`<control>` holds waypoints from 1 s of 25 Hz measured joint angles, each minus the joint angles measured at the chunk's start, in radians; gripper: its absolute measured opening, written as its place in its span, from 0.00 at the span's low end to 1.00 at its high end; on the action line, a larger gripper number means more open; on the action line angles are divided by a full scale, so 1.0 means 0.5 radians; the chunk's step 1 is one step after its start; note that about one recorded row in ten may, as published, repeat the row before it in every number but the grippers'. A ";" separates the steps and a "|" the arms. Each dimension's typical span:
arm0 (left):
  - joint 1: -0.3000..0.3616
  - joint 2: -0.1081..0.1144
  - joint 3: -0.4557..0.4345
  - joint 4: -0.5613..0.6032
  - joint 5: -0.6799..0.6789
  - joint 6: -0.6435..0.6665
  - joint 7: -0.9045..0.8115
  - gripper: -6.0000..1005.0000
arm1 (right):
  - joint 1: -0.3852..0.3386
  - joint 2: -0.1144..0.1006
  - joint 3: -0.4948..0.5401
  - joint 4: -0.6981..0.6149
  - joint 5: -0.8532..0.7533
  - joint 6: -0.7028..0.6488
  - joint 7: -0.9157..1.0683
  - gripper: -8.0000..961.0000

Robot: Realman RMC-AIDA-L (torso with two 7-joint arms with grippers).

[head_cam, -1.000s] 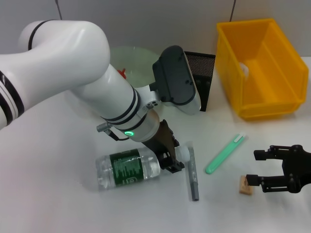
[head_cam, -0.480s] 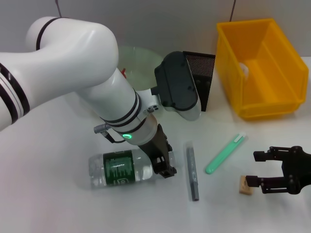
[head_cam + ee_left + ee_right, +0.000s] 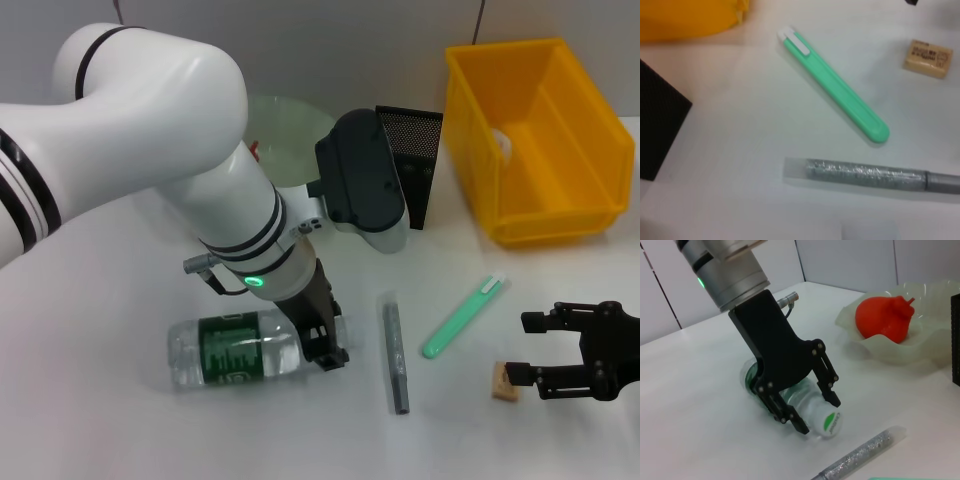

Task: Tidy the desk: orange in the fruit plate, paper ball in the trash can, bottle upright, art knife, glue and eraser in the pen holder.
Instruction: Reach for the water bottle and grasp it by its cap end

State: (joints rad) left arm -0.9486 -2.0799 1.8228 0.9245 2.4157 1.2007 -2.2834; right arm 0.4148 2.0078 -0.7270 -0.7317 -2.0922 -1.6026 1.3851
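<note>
**Left gripper clamped on lying bottle**

The left gripper (image 3: 325, 335) gripped the neck of the bottle (image 3: 235, 350), which lay on the table (image 3: 120, 420) at seven o'clock from the pen holder (image 3: 415, 150). The right gripper (image 3: 525, 345) rested spread beside the eraser (image 3: 505, 381), at three o'clock.
</note>
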 joint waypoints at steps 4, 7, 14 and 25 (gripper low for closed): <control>-0.003 0.000 -0.004 0.013 0.049 0.054 -0.022 0.49 | 0.003 0.000 0.000 0.000 0.000 0.002 0.000 0.83; -0.001 0.000 -0.003 0.039 0.102 0.102 -0.044 0.49 | 0.005 -0.002 0.000 0.000 0.000 0.006 0.000 0.83; 0.002 0.000 -0.006 0.046 0.148 0.132 -0.052 0.48 | 0.009 -0.003 0.000 -0.003 0.000 0.008 0.000 0.83; 0.002 0.000 0.001 0.049 0.155 0.119 -0.033 0.47 | 0.014 -0.002 0.005 -0.003 0.000 0.009 0.000 0.83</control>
State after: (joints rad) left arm -0.9475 -2.0800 1.8232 0.9490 2.4930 1.2599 -2.2998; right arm 0.4218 2.0070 -0.7245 -0.7332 -2.0922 -1.5983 1.3851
